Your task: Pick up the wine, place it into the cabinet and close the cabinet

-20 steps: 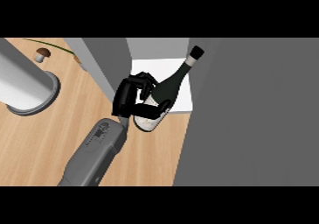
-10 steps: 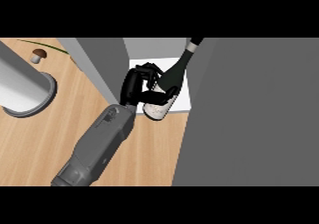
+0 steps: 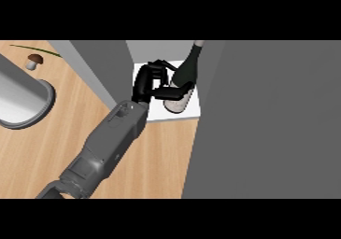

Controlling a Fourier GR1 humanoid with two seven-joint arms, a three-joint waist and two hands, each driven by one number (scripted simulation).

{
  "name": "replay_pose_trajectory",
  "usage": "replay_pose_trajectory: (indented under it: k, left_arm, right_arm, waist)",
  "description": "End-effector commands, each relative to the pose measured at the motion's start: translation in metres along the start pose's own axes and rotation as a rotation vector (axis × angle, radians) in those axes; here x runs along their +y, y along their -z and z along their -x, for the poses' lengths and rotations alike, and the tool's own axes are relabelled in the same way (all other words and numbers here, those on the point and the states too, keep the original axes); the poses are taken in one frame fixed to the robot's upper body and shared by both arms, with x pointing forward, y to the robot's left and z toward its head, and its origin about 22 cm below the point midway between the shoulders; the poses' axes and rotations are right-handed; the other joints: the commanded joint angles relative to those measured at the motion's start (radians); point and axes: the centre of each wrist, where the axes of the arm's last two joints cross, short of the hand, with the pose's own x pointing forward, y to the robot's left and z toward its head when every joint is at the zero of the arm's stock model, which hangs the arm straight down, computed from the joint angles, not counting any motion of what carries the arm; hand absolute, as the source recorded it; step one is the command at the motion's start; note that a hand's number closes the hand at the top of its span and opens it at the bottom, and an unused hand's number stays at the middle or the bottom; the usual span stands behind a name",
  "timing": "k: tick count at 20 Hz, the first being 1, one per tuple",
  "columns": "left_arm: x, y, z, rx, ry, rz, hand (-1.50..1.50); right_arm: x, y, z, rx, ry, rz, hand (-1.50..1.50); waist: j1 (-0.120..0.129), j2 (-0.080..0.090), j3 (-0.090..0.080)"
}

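The wine bottle [image 3: 187, 70] is dark with a pale base and leans with its neck pointing up and away, cut off by the picture's top edge. It is over the white shelf [image 3: 190, 114] inside the open cabinet. My left hand [image 3: 146, 83] is curled round the bottle's lower body from the left, and its forearm runs down to the lower left. The cabinet door [image 3: 269, 121] is a large grey panel filling the right side. I cannot tell if the bottle's base rests on the shelf. My right hand does not show.
The cabinet's grey side wall [image 3: 97, 65] stands left of the shelf. A big pale grey cylinder [image 3: 17, 100] with a flanged base stands on the wooden counter [image 3: 166, 158] at left. A small mushroom [image 3: 35, 59] lies at the far left.
My left hand has carried the bottle farther in over the cabinet shelf, away from me, and the bottle now stands steeper.
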Motion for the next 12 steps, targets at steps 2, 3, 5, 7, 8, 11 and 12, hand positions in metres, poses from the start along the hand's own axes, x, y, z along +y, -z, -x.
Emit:
replay_pose_trajectory:
  k: [2,3,5,7,8,11,12]
  left_arm:
    - [0.005,0.011,-0.005,0.038,-0.047,-0.070,1.50]
    - [0.007,0.007,0.003,0.054,-0.042,-0.054,1.50]
    - [0.009,0.009,0.005,0.037,-0.036,-0.073,1.50]
    - [0.017,0.019,-0.007,0.041,-0.057,-0.055,1.50]
    - [0.010,0.011,0.004,0.063,-0.039,-0.099,1.50]
    - [0.010,0.017,-0.003,0.036,-0.022,-0.105,1.50]
    - [0.021,0.019,-0.002,0.056,-0.019,-0.121,1.50]
  right_arm:
    - [-0.003,-0.013,-0.034,0.004,0.116,-0.038,-1.50]
    - [0.001,-0.014,-0.038,-0.031,0.127,-0.033,-1.50]
    - [-0.001,-0.011,-0.025,-0.005,0.122,-0.040,-1.50]
    - [-0.005,-0.014,-0.034,-0.009,0.108,-0.029,-1.50]
    - [-0.002,-0.016,-0.034,-0.008,0.116,-0.057,-1.50]
    - [-0.003,-0.017,-0.027,0.011,0.117,-0.033,-1.50]
    - [-0.001,-0.020,-0.025,0.005,0.121,-0.040,-1.50]
  waist:
    - [-0.018,0.007,0.000]
    - [-0.020,0.006,-0.002]
    - [-0.021,0.014,0.001]
    - [-0.008,0.008,0.000]
    - [-0.037,0.010,0.000]
    - [-0.028,0.012,0.001]
    - [-0.032,0.011,0.001]
